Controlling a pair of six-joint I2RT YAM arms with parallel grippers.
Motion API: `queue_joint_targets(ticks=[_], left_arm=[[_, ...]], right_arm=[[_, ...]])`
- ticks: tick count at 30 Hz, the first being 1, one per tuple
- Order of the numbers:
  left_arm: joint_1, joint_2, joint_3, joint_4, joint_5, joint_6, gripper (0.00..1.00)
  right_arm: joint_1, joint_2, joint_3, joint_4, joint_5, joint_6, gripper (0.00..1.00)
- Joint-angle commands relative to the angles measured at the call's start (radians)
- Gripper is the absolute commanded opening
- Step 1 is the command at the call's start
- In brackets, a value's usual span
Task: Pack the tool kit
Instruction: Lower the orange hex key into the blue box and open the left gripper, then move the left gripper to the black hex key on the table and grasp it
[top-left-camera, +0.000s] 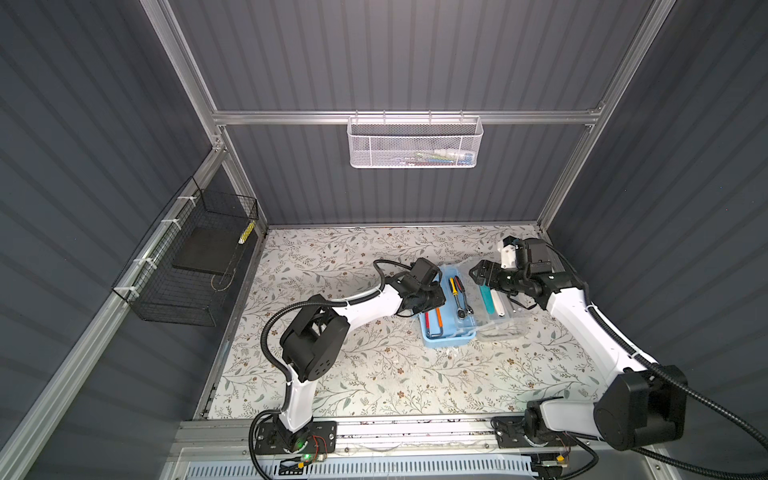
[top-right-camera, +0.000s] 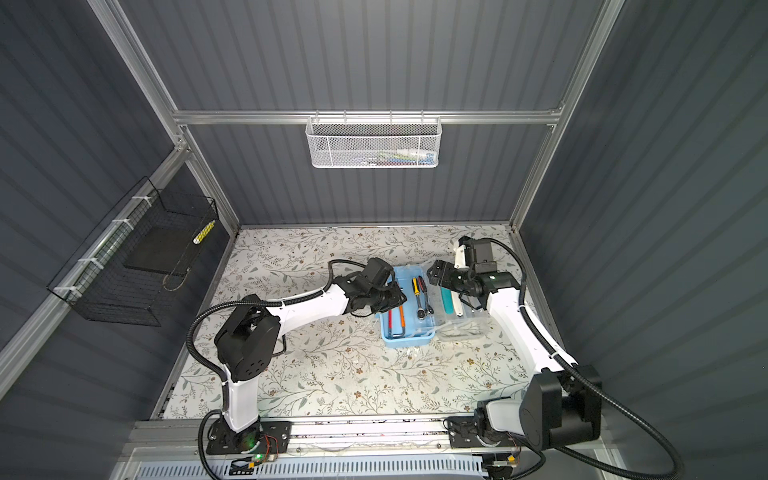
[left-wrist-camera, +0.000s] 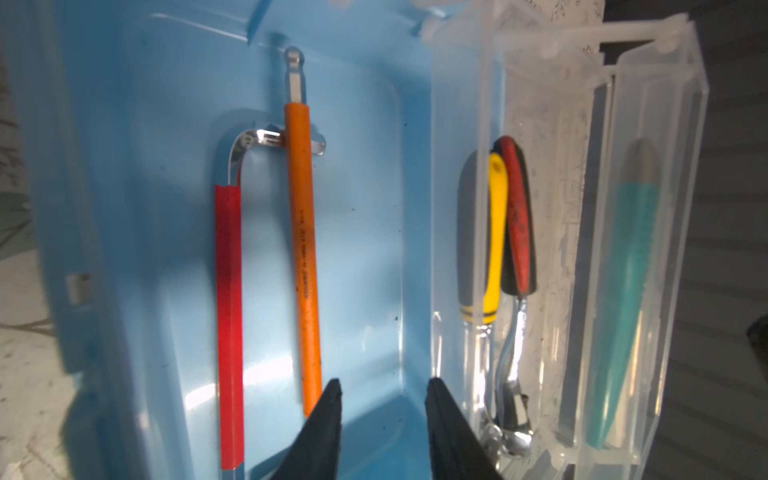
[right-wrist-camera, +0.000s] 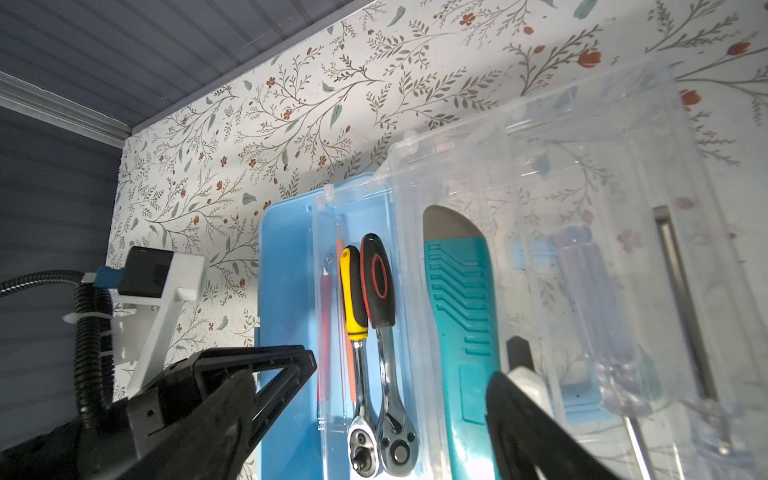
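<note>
Tool kit (top-left-camera: 449, 340) lies open just right of the desk's (top-left-camera: 374, 374) centre, toward the back. Two hex keys (left-wrist-camera: 305, 249) are laid in its blue base, two ratchets (right-wrist-camera: 365, 374) in the clear tray, and a cutter (right-wrist-camera: 461, 291) seemingly on the opened lid (top-left-camera: 505, 326). The left gripper (left-wrist-camera: 384, 386), above the base, and the right gripper (right-wrist-camera: 405, 365), above the tray, are both spread and empty. Closing and latching are judged left.

The place is a purpose-built robot test cell, of the kind found in a lab. Grey ribbed wall panels (top-left-camera: 415, 54) close in the left, right and far sides, held by a bare aluminium frame (top-left-camera: 407, 117). A left arm (top-left-camera: 365, 305) and a right arm (top-left-camera: 582, 328), both white and black with exposed cables, are bolted to a metal rail (top-left-camera: 415, 432) at the near edge. A flower-print sheet (top-left-camera: 395, 374) covers the table. A white mesh basket (top-left-camera: 415, 145) hangs on the far frame, and a black wire basket (top-left-camera: 187, 270) is cable-tied on the left. A tool kit (top-left-camera: 446, 338) lies open between the arms.
</note>
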Motion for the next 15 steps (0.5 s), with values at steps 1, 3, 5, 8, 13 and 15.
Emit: queue_joint_targets(ticks=[1,3,5,8,13,15], left_arm=[[-0.007,-0.032,0.018,-0.036,-0.019,0.017,0.42],[-0.006,-0.054,0.015,-0.05,-0.037,0.034,0.46],[-0.006,-0.088,0.013,-0.081,-0.078,0.057,0.52],[-0.004,-0.145,-0.009,-0.133,-0.154,0.085,0.64],[0.007,-0.255,-0.114,-0.22,-0.305,0.101,0.88],[0.031,-0.303,-0.173,-0.229,-0.331,0.084,0.91]], right_arm=[[-0.004,-0.008,-0.007,-0.004,0.006,-0.008,0.88],[-0.004,-0.011,-0.008,-0.003,0.006,-0.007,0.88],[-0.004,-0.012,-0.009,-0.002,0.007,-0.005,0.88],[-0.004,-0.014,-0.011,-0.001,0.004,-0.004,0.88],[-0.004,-0.017,-0.016,0.009,0.001,-0.001,0.88],[-0.004,-0.018,-0.016,0.01,0.0,-0.001,0.88]])
